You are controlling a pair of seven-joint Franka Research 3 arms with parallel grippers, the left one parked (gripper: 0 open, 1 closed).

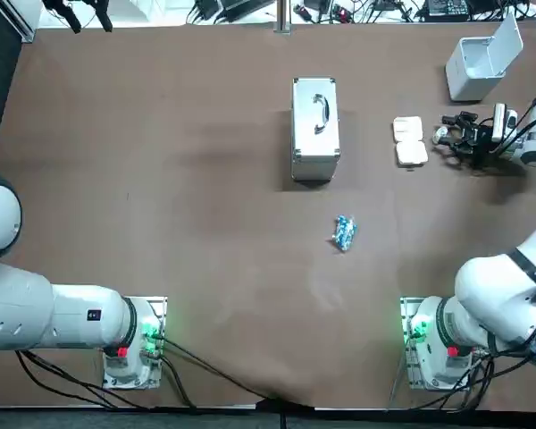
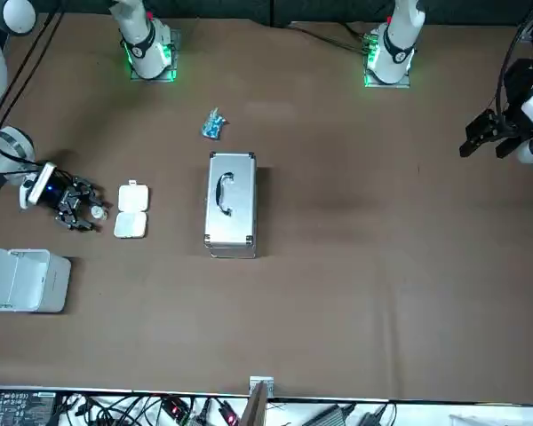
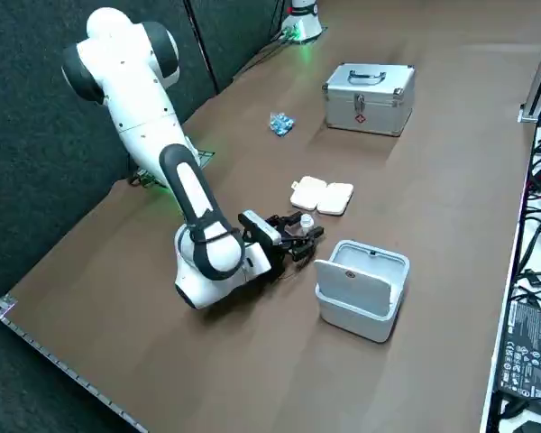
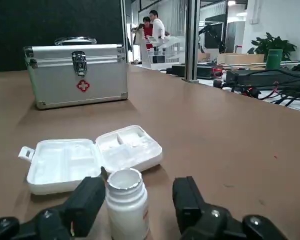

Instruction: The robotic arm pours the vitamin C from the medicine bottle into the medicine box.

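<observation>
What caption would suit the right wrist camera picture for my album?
Open right gripper straddling a small white medicine bottle near an open white pill box, silver metal case beyond.

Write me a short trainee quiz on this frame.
1. True or false: the pill box is shut.
2. Where is the bottle? A) upright between the open fingers of the right gripper; B) lying inside the pill box; C) on top of the metal case.
3. Fill in: the metal case's front bears a red ____.
Key: 1 false; 2 A; 3 cross.
</observation>
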